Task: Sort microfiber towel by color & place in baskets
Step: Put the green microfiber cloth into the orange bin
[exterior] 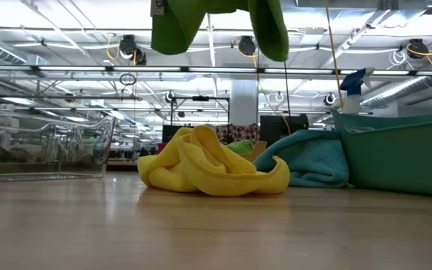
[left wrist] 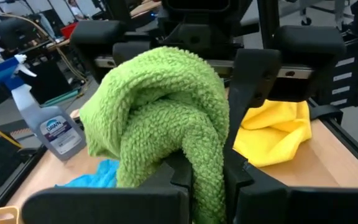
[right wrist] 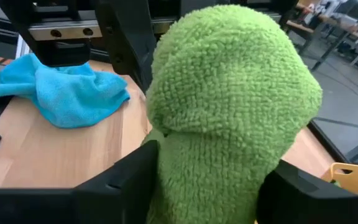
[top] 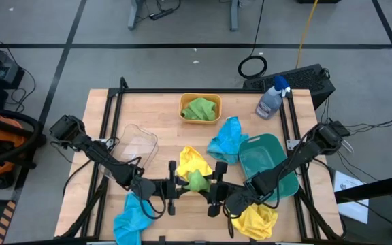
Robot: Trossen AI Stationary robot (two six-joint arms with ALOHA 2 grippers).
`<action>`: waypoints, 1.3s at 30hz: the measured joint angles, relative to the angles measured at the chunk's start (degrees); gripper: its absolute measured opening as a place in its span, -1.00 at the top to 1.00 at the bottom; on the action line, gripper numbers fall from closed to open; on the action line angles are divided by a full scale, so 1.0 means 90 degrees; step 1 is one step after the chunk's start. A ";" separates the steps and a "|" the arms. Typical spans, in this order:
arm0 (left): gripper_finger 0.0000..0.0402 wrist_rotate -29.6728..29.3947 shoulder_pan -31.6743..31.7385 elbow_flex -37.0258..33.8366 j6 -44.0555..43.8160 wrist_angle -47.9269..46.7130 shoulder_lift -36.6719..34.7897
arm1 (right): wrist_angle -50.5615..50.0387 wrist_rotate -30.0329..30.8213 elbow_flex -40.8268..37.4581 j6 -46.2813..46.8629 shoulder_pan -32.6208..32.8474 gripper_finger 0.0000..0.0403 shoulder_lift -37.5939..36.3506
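Note:
A bright green microfiber towel (top: 197,181) hangs bunched above the table's near middle, between my two grippers. My left gripper (top: 181,184) comes from the left and is shut on it. My right gripper (top: 211,188) faces it from the right, its fingers on both sides of the same bunch. In the low view the green towel (exterior: 216,22) hangs clear above a yellow towel (exterior: 208,166) that lies on the table. A second green towel (top: 200,109) lies in the orange-yellow basket (top: 185,102). My left gripper pinches a narrow fold of the green towel (left wrist: 207,180) between its two fingers, coming level from the table's left. The rest humps up past the fingers and droops, clear of the table. My right gripper has the thick rounded bunch (right wrist: 204,174) between its fingers (right wrist: 138,177), coming about level from the table's right. The cloth fills the gap and meets both fingers. The towel stays clear of the table.
The teal basket (top: 267,163) stands at the right with a blue towel (top: 226,139) against its left wall. The clear basket (top: 136,143) is at the left. Another blue towel (top: 131,221) and a yellow towel (top: 256,219) lie near the front edge. A spray bottle (top: 272,99) stands far right.

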 joint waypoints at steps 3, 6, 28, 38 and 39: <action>0.85 0.0003 -0.0002 0.0000 0.0069 -0.0002 0.0000 | 0.0002 -0.0203 0.0000 0.0066 -0.0057 0.17 0.0000; 0.85 0.0005 -0.0002 0.0000 0.0185 0.0001 0.0002 | -0.0003 -0.0228 0.0000 0.0082 -0.0071 0.38 0.0000; -0.37 -0.1534 -0.0549 0.0005 -0.0589 -0.1131 -0.0047 | -0.0307 -0.0235 -0.0005 -0.0112 -0.0079 0.86 0.0005; -0.48 -0.3456 -0.1107 0.0005 -0.1498 -0.2916 -0.0540 | -0.1386 0.1664 -0.0005 -0.0928 -0.0347 0.85 -0.0424; -0.48 -0.3469 -0.1107 0.0005 -0.1487 -0.3023 -0.0589 | -0.1479 0.1770 -0.0005 -0.1058 -0.0465 0.85 -0.0525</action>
